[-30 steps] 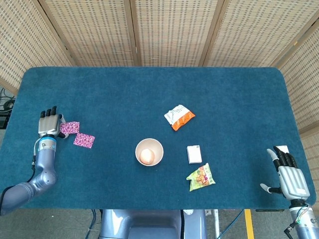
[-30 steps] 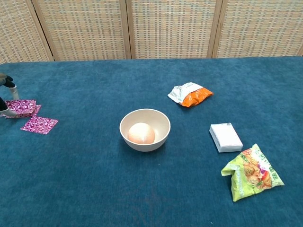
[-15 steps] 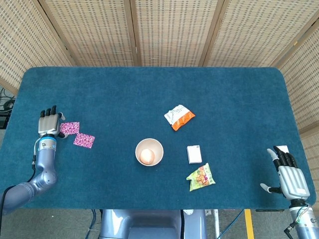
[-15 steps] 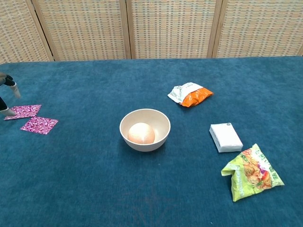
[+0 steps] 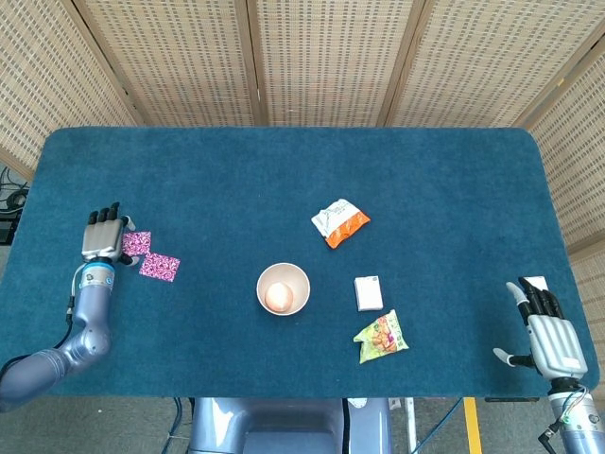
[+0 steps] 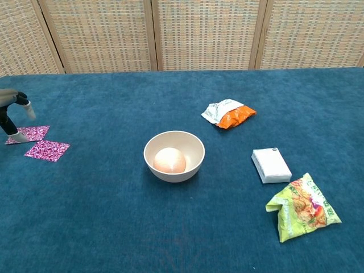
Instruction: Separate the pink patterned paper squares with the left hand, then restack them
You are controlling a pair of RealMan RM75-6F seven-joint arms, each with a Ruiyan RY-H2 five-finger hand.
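Two pink squares now lie apart on the surface point(image 5: 284, 170), a wide blue carpet-like cloth with a soft nap and rounded corners. Half a second ago the left hand point(image 5: 104, 236) sat a little further out toward the edge; it has since slid inward and now covers the outer side of the far square point(image 6: 34, 133), with a fingertip resting on that sheet's corner in the chest view. Its fingers are stretched fairly straight and together; from the head view I'd say it presses down and does not grip. A second back the two sheets already lay apart, so any separating was done before that, and the restacking would be what comes next. The right hand point(image 5: 551, 333) has stayed idle near the opposite edge, fingers extended and holding nothing. Going down in size: a cream bowl point(image 5: 283, 288), smooth and round, holds a pale orange ball point(image 5: 278, 296) with a matte skin; a crinkled yellow-green snack bag point(image 5: 381, 336) lies near a flat white packet point(image 5: 368, 292); an orange and white pouch point(image 5: 339, 223) looks glossy and creased. The near square point(image 6: 47, 150) is thin, flat, magenta with a white swirl print, lying just beside its twin, corners close but apparently not overlapping.
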